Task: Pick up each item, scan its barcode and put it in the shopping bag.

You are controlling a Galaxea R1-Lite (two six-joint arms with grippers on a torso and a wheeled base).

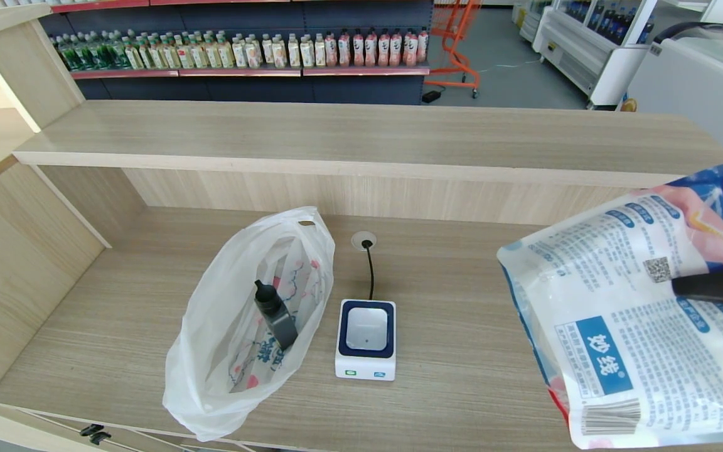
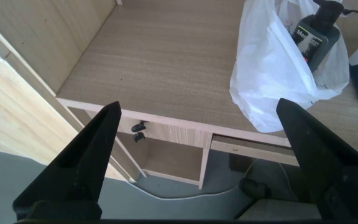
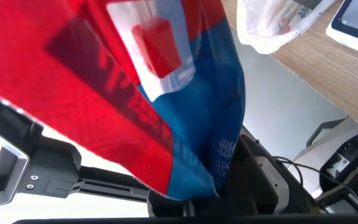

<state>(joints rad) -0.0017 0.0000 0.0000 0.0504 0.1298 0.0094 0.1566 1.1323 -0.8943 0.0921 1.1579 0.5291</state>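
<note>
Blue-white pouch (image 1: 625,326): likely light, soft, slippery; edge hold suits; right end effector (image 1: 681,285) grasps it, left end effector (image 2: 199,107) released.

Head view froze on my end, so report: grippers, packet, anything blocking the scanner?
Right gripper shut on packet, raised right of scanner. Left gripper open, empty. Nothing over scanner; bottle in shopping bag.

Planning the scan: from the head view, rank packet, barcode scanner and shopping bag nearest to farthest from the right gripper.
1. The packet, in the right gripper, far right.
2. The barcode scanner, mid-counter.
3. The shopping bag, left of the scanner.
</note>
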